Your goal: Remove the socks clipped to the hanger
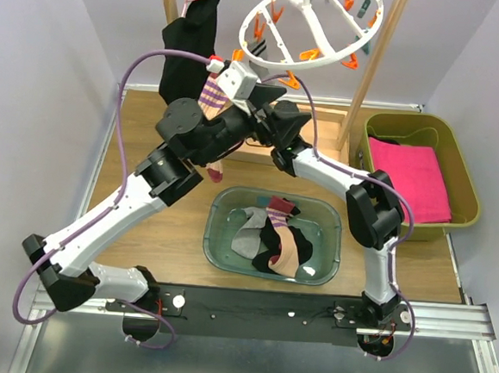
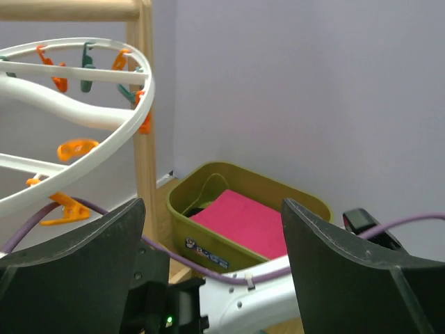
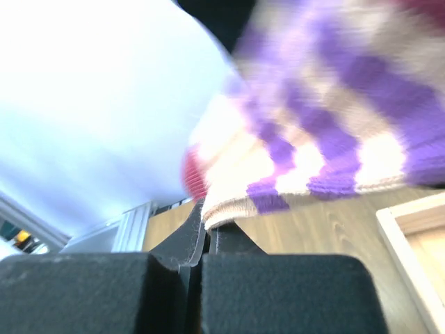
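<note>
Right hand closed on hem of striped sock, upper centre of top view, under hanger rim. Left hand held open, empty. Risk: hem could be lost from thin pinch when pulled.

Robot lab cell: plain lilac walls, wooden tabletop, arms bolted to metal rail
</note>
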`<control>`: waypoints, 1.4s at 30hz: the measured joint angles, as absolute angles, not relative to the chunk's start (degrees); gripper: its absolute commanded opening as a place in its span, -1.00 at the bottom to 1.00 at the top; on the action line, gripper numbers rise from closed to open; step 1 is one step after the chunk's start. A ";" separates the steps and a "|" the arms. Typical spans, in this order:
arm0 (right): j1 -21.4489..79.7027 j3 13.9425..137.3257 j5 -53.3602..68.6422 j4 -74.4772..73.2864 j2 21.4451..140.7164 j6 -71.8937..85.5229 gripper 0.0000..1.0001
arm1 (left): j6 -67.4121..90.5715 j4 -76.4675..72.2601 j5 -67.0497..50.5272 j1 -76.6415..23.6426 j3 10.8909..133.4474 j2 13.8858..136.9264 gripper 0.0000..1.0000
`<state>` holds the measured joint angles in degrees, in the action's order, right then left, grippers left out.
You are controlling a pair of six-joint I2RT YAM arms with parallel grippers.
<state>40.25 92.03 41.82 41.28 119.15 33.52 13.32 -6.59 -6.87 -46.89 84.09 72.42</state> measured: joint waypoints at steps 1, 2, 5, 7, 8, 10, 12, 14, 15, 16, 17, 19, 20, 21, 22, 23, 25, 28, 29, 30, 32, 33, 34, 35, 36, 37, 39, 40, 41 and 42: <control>40.12 91.61 42.41 40.84 118.52 33.74 -0.99 | 13.21 -6.20 -7.81 -46.89 83.94 71.68 0.72; 40.01 91.29 42.96 40.51 118.06 33.93 -0.98 | 12.80 -5.45 -8.64 -46.92 83.44 70.13 0.72; 39.64 90.45 45.71 37.78 116.05 33.67 -0.96 | 10.68 -3.27 -8.58 -46.89 81.12 64.31 0.71; 39.66 90.39 47.37 35.05 114.93 32.69 -0.94 | 9.50 -2.42 -7.22 -46.68 80.18 61.21 0.72; 39.68 90.26 47.83 33.98 114.48 32.29 -0.94 | 8.71 -1.91 -6.15 -46.13 79.99 58.98 0.72; 39.68 89.93 48.97 31.31 113.34 31.05 -0.94 | 7.90 -1.28 -5.23 -44.38 79.99 57.17 0.72; 39.66 89.89 49.74 29.04 112.62 29.85 -0.94 | 8.29 -1.26 -5.80 -39.66 80.05 56.07 0.72; 39.64 89.82 50.46 26.30 111.92 28.36 -0.94 | 9.23 -1.21 -7.81 -34.28 79.96 56.64 0.71; 39.64 89.78 50.65 25.50 111.79 28.01 -0.94 | 9.82 -1.19 -8.99 -31.66 79.92 57.52 0.71; 39.64 89.56 50.70 24.16 111.48 27.11 -0.94 | 10.24 -1.13 -9.78 -30.41 79.90 58.22 0.70; 39.64 89.25 50.72 22.83 111.20 26.17 -0.94 | 10.81 -1.15 -10.41 -28.34 79.92 59.44 0.67; 39.62 88.62 50.72 20.75 110.69 24.97 -0.94 | 11.84 -0.75 -11.99 -25.06 80.01 62.52 0.56; 39.62 88.40 50.72 19.66 110.50 24.29 -0.94 | 12.14 -0.47 -12.58 -24.14 80.09 63.83 0.52; 39.59 88.07 50.72 18.76 110.24 23.57 -0.94 | 12.64 -0.23 -13.10 -23.18 80.18 65.17 0.50; 39.55 87.64 50.68 17.23 109.75 22.68 -0.94 | 13.32 0.12 -14.31 -21.65 80.38 67.33 0.48; 39.51 87.24 50.65 16.29 109.34 22.11 -0.94 | 13.85 0.27 -15.11 -20.91 80.64 68.62 0.46; 39.27 86.06 50.59 14.98 108.09 20.88 -0.94 | 14.98 0.25 -16.36 -19.38 81.19 70.98 0.45; 39.00 84.99 50.54 13.65 106.45 19.84 -0.94 | 16.23 0.14 -17.96 -18.00 83.11 73.93 0.43; 38.96 84.86 50.52 13.47 106.21 19.55 -0.94 | 16.47 0.03 -18.55 -17.78 84.34 75.18 0.39; 38.94 84.79 50.52 13.43 106.10 19.49 -0.94 | 16.73 -0.14 -18.98 -17.67 85.58 76.51 0.39; 38.94 84.51 50.50 13.37 105.95 19.29 -0.94 | 17.17 -0.43 -20.03 -17.61 87.61 78.78 0.40; 38.94 84.23 50.50 13.37 105.95 19.20 -0.94 | 17.28 -0.64 -20.36 -17.58 88.09 79.48 0.42; 38.94 84.01 50.48 13.37 105.93 19.18 -0.94 | 17.41 -0.71 -20.71 -17.58 88.40 80.05 0.47; 38.94 83.72 50.43 13.37 105.93 19.11 -0.94 | 17.54 -0.86 -21.34 -17.58 88.95 80.99 0.57; 38.94 83.40 50.41 13.37 105.93 19.00 -0.94 | 17.61 -0.89 -21.56 -17.58 89.25 81.43 0.62; 38.94 83.09 50.37 13.37 105.84 18.96 -0.94 | 17.67 -0.93 -21.76 -17.58 89.69 82.41 0.64; 38.92 82.54 50.19 13.37 105.54 18.94 -0.94 | 18.15 -0.91 -21.87 -17.58 90.19 83.66 0.64; 38.92 82.41 50.13 13.37 105.38 18.92 -0.94 | 18.46 -0.97 -21.89 -17.58 90.19 84.05 0.63; 38.92 82.35 50.13 13.37 105.21 18.92 -0.94 | 18.68 -0.97 -21.89 -17.58 90.19 84.53 0.53; 38.92 82.32 50.09 13.39 105.10 18.92 -0.94 | 18.81 -0.97 -21.89 -17.58 90.19 84.84 0.46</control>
